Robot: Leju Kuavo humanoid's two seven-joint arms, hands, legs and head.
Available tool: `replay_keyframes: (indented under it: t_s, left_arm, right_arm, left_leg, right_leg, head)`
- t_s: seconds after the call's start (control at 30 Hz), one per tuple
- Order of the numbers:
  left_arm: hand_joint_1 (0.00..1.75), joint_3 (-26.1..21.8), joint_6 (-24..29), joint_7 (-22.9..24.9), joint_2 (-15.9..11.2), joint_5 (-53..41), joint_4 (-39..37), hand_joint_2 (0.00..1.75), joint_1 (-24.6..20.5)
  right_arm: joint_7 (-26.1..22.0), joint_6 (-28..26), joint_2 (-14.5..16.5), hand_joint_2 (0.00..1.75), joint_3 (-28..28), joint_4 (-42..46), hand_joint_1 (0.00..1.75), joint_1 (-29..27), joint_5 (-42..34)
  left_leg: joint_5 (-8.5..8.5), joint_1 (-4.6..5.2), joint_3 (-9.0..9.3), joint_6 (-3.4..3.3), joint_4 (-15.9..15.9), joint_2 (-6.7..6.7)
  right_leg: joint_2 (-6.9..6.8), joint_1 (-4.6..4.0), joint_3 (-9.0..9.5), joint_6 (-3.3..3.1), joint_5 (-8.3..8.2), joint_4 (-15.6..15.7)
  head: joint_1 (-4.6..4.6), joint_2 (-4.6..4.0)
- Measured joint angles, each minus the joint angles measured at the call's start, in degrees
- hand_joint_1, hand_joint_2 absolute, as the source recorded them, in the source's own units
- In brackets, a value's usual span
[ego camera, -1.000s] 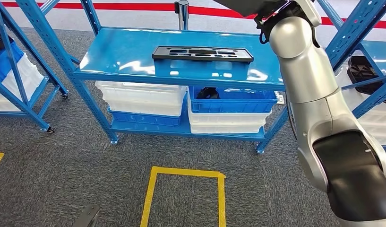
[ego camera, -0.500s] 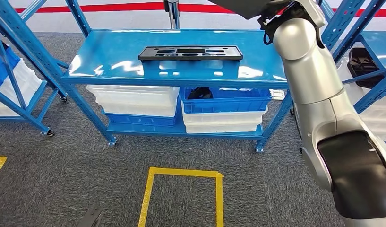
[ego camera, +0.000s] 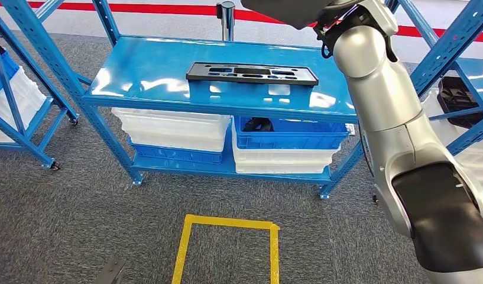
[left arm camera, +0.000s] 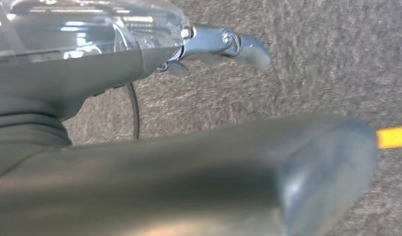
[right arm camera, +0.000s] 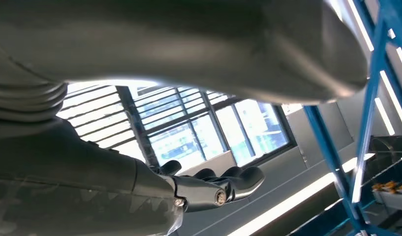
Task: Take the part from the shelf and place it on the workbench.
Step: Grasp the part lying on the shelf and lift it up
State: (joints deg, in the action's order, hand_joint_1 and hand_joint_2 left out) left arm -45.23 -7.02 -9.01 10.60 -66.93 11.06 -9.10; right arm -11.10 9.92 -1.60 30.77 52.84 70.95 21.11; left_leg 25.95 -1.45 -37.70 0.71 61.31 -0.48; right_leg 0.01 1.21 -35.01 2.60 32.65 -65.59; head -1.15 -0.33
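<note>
The part (ego camera: 251, 73) is a long flat black panel with several cut-outs, lying flat on the top board of the blue shelf (ego camera: 156, 77). My right arm (ego camera: 381, 100) rises at the right of the head view, above and to the right of the part. In the right wrist view my right hand (right arm camera: 208, 187) holds nothing, its fingers apart and loosely bent, raised in the air against windows and ceiling lights. In the left wrist view my left hand (left arm camera: 213, 44) hangs over grey carpet, fingers stretched out and holding nothing.
White crates (ego camera: 171, 127) and a blue bin (ego camera: 292, 133) fill the shelf's lower level. More blue racks stand at the left (ego camera: 20, 89) and right (ego camera: 457, 71), the right one holding a black part (ego camera: 454, 89). A yellow square (ego camera: 227, 248) marks the carpet before the shelf. A metal post (ego camera: 227, 18) stands behind.
The whole picture has swayed sideways and back, so the camera moved. The part lies unmoved on the shelf and my right arm stays raised.
</note>
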Motion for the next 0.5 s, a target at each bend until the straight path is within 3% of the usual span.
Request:
replay_keyframes:
  t_s: [0.07,0.1,0.13,0.17,0.23,0.27,0.3,0.37,0.43,0.5]
  left_arm:
    - [0.00,0.0,0.0,0.0,0.0,0.0,0.0,0.00,0.0]
    - [0.00,0.0,0.0,0.0,0.0,0.0,0.0,0.00,0.0]
    - [0.00,0.0,0.0,0.0,0.0,0.0,0.0,0.00,0.0]
    - [0.00,0.0,0.0,0.0,0.0,0.0,0.0,0.00,0.0]
    - [0.00,0.0,0.0,0.0,0.1,0.0,0.0,0.00,0.0]
    - [0.00,0.0,0.0,0.0,0.1,0.0,0.0,0.00,0.0]
    - [0.00,0.0,0.0,0.1,0.2,0.0,0.0,0.00,-0.1]
    - [0.00,0.0,0.0,0.1,0.3,0.0,-0.1,0.00,-0.1]
    - [0.00,0.0,-0.1,0.1,0.3,0.0,-0.1,0.00,0.0]
    - [0.00,0.0,-0.1,0.1,0.4,0.0,-0.1,0.00,-0.1]
  right_arm:
    - [0.1,0.0,-0.1,0.00,0.2,0.0,0.00,-0.1,0.0]
    - [0.1,0.0,-0.2,0.00,0.3,0.0,0.00,-0.3,0.0]
    - [0.1,0.0,-0.3,0.00,0.4,0.0,0.00,-0.5,0.1]
    - [0.1,0.1,-0.4,0.00,0.5,0.0,0.00,-0.5,0.1]
    - [0.1,0.1,-0.5,0.00,0.7,0.1,0.00,-0.4,0.1]
    - [0.1,0.1,-0.6,0.00,0.8,0.2,0.00,-0.2,0.1]
    - [0.2,0.2,-0.6,0.00,1.0,0.2,0.00,-0.1,0.1]
    - [0.2,0.2,-0.6,0.00,1.2,0.4,0.00,0.0,0.1]
    - [0.3,0.3,-0.6,0.00,1.3,0.6,0.00,0.2,0.1]
    - [0.3,0.3,-0.5,0.00,1.4,0.7,0.00,0.5,0.0]
  left_leg:
    - [0.37,0.12,0.30,-0.41,0.0,-0.13]
    - [0.60,0.23,0.53,-0.55,0.0,-0.24]
    - [0.85,0.34,0.84,-0.63,0.0,-0.38]
    - [1.15,0.46,1.25,-0.66,0.0,-0.54]
    - [1.78,0.62,2.13,-0.60,-0.1,-0.76]
    - [2.01,0.63,2.38,-0.49,-0.2,-0.79]
    - [2.18,0.60,2.51,-0.31,-0.3,-0.79]
    - [2.13,0.59,2.76,0.31,-0.2,-0.77]
    - [2.36,0.66,2.99,0.84,0.7,-0.63]
    - [4.01,0.61,1.29,1.11,4.8,-0.32]
  right_leg:
    - [0.00,-0.04,-4.56,0.05,2.17,-6.9]
    - [0.00,-0.05,-6.38,0.01,2.25,-8.9]
    - [0.00,-0.09,-7.26,-0.11,1.18,-8.9]
    - [0.01,-0.22,-7.20,-0.34,-0.94,-7.0]
    - [0.02,-0.71,-5.20,-1.12,-6.02,0.1]
    - [0.05,-1.06,-4.32,-1.48,-7.21,3.1]
    - [0.05,-1.37,-3.70,-1.77,-7.81,4.8]
    - [0.03,-1.66,-3.12,-2.15,-7.41,5.9]
    - [-0.03,-1.16,-2.05,-2.55,-7.44,6.3]
    - [-0.06,-0.66,-0.93,-3.02,-7.12,6.6]
  head:
    - [-0.37,0.00]
    - [-0.51,0.00]
    - [-0.68,0.00]
    - [-0.88,0.00]
    - [-1.26,0.00]
    - [-1.28,0.00]
    - [-1.25,0.00]
    - [-1.05,0.00]
    - [-0.92,0.00]
    - [-0.52,0.00]
